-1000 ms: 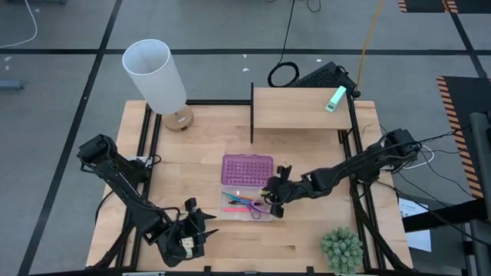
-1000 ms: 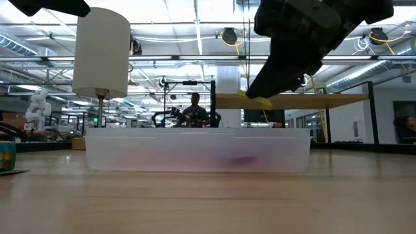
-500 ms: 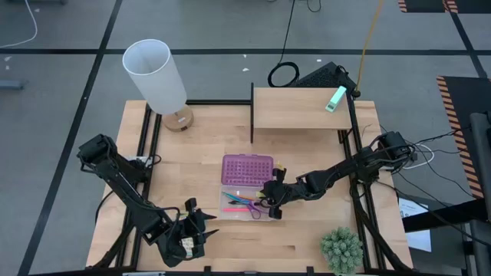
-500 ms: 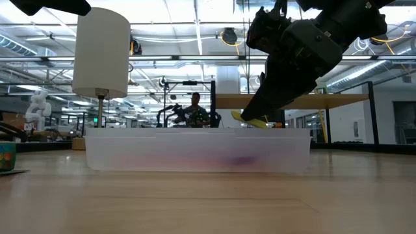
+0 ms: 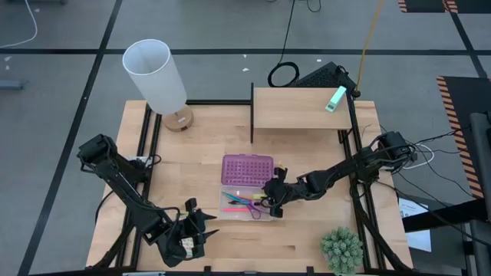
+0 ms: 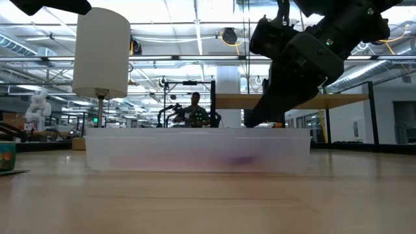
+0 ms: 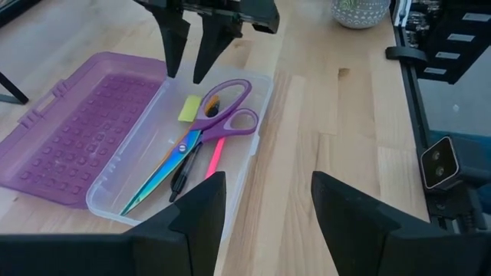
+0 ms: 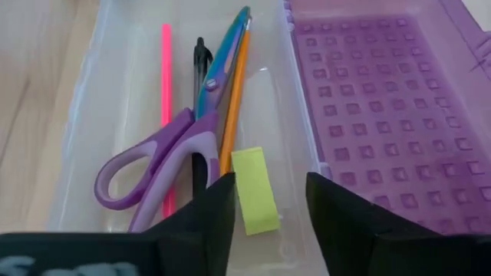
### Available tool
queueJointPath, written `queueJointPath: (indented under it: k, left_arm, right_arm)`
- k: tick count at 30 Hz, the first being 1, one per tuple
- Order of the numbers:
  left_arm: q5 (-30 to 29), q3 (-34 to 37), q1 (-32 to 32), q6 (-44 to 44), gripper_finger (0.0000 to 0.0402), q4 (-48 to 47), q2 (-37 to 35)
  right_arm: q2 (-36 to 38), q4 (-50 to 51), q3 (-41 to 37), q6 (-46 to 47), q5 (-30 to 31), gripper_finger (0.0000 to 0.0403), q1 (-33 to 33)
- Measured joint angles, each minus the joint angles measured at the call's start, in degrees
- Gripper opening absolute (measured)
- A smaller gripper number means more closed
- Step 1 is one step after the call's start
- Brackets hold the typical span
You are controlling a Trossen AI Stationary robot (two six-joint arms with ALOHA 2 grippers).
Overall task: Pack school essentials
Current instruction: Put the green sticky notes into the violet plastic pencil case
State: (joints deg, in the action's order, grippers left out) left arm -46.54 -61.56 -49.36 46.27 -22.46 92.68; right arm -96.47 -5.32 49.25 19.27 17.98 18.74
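Two spread right gripper [image 8: 265, 203] fingers straddle the loose yellow piece [image 8: 255, 190] in the case [image 8: 115, 100].

A clear plastic case [image 6: 195, 149] sits on the wooden worktop [image 6: 208, 201]. Blurry pink and purple shapes show through its front wall. The right gripper [image 6: 255, 119] reaches down from above, and its dark tip dips behind the back edge of the case. A white lamp [image 6: 101, 55] stands behind on the left. Far back, a person [image 6: 194, 107] sits in the room.
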Motion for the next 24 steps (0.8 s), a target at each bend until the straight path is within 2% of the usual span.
queueJointPath:
  k: [5, 9, 15, 20, 24]
  left_arm:
    - [4.3, 0.0, -0.5, 1.3, 0.0198, 0.3, 0.0]
    - [9.2, 0.0, -3.5, 1.2, 0.0196, 3.3, 0.3]
    - [12.1, -5.8, -7.8, 0.4, 0.0157, 4.5, 5.7]
    - [16.6, -15.2, -8.9, 3.4, 0.0129, -7.2, 13.6]
    - [20.0, -20.7, -9.9, 7.0, 0.0137, -16.1, 18.9]
  right_arm:
    - [1.0, 0.0, 0.0, -0.5, -0.4, 0.0183, 0.1]
    - [4.2, 0.1, 0.0, -1.8, -4.0, 0.0192, 0.1]
    - [9.8, 2.2, 0.0, -3.9, -5.2, 0.0189, 0.2]
    - [12.5, 2.2, 0.0, -5.6, -4.8, 0.0188, 0.2]
    - [12.6, 2.1, 0.0, -5.6, -4.8, 0.0188, 0.3]
